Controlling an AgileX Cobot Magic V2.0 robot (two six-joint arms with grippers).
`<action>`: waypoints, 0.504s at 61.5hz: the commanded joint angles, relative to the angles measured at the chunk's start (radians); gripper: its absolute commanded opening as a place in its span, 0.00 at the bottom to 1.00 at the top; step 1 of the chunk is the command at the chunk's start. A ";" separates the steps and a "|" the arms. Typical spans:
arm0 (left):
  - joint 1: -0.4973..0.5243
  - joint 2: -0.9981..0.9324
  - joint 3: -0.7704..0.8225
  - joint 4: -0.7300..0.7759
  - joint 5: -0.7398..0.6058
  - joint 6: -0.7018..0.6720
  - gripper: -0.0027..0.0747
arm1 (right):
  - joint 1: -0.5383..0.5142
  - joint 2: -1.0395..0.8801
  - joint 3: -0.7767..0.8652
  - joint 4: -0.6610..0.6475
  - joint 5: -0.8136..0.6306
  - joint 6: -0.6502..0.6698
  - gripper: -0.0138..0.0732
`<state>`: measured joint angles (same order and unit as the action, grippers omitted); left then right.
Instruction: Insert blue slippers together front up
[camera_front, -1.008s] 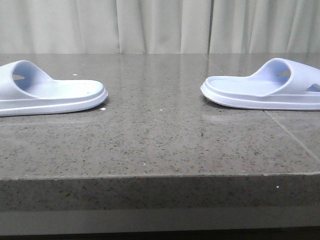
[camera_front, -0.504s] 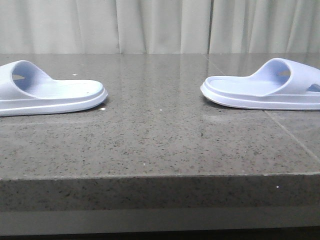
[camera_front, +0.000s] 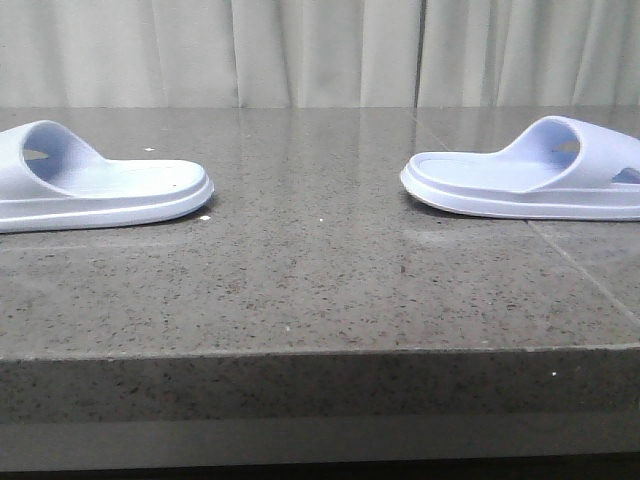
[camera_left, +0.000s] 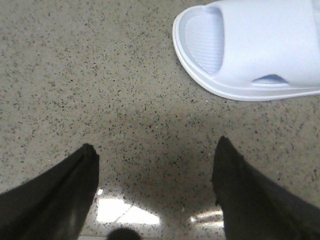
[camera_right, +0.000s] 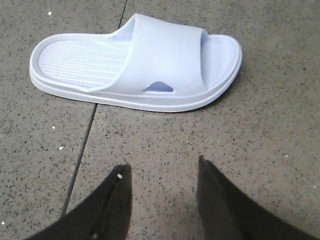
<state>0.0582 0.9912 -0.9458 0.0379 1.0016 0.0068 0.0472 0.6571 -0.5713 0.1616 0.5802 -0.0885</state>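
The blue slippers haven't budged over the last second, honestly nothing has changed in the front view, so the job hasn't really started. Nearest in, both wrist views: the left gripper (camera_left: 155, 165) hangs spread wide over bare table (camera_front: 320, 290), holding nothing, and the right gripper (camera_right: 162, 187) is parted and empty too. Just beyond each sits a slipper, sole down. Further out on the stone, the left slipper (camera_front: 95, 190) and the right slipper (camera_front: 530, 180) lie well apart, heels facing each other. My guess: both grabs are yet to come.
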 joint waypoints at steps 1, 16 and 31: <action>0.065 0.075 -0.071 -0.079 -0.031 0.046 0.66 | -0.006 0.004 -0.031 0.007 -0.061 -0.008 0.56; 0.333 0.287 -0.121 -0.614 -0.051 0.403 0.66 | -0.006 0.004 -0.031 0.007 -0.061 -0.008 0.56; 0.409 0.468 -0.121 -0.920 -0.030 0.611 0.66 | -0.006 0.004 -0.031 0.007 -0.061 -0.008 0.56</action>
<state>0.4640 1.4438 -1.0326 -0.7393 0.9805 0.5476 0.0472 0.6571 -0.5713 0.1616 0.5802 -0.0885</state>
